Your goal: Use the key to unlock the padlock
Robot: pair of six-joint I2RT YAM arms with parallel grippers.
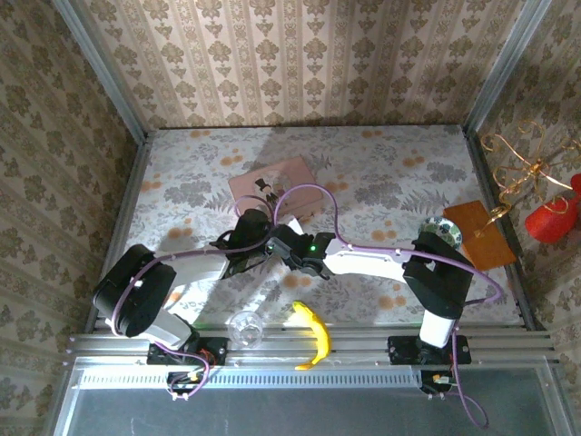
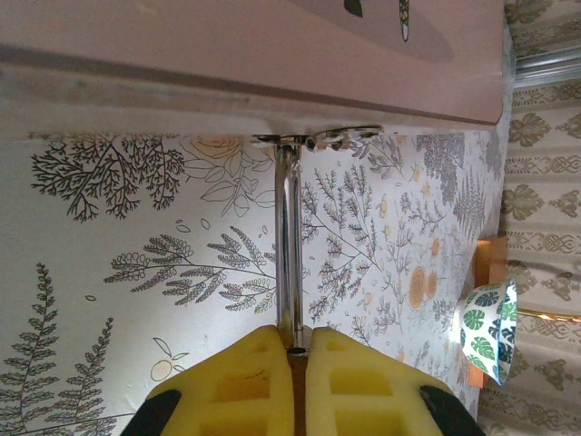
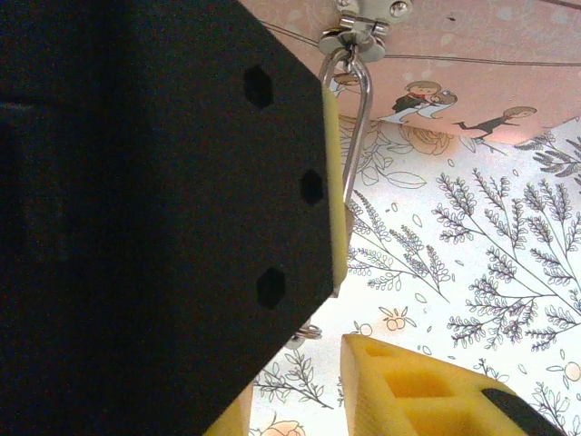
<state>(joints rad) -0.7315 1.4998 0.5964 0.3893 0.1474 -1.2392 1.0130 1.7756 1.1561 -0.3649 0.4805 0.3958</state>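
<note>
One padlock (image 2: pixel 289 259), long axis toward tin (image 2: pixel 227 54)

Top external: high over the near edge, looking down on the whole table (image 1: pixel 390 182). Wrist views — very close, low, sharing the pink tin (image 2: pixel 227 54) edge and the padlock (image 2: pixel 289 245).

**Padlock body buried**

The yellow pads (image 2: pixel 236 386) of the left gripper (image 2: pixel 295 352) hide the brass-coloured padlock (image 2: pixel 289 245) below its silvery shackle. The pink rectangular tin (image 2: pixel 227 54) is cropped by the top edge. The thin dark-grey metal key cannot be made out.
</note>
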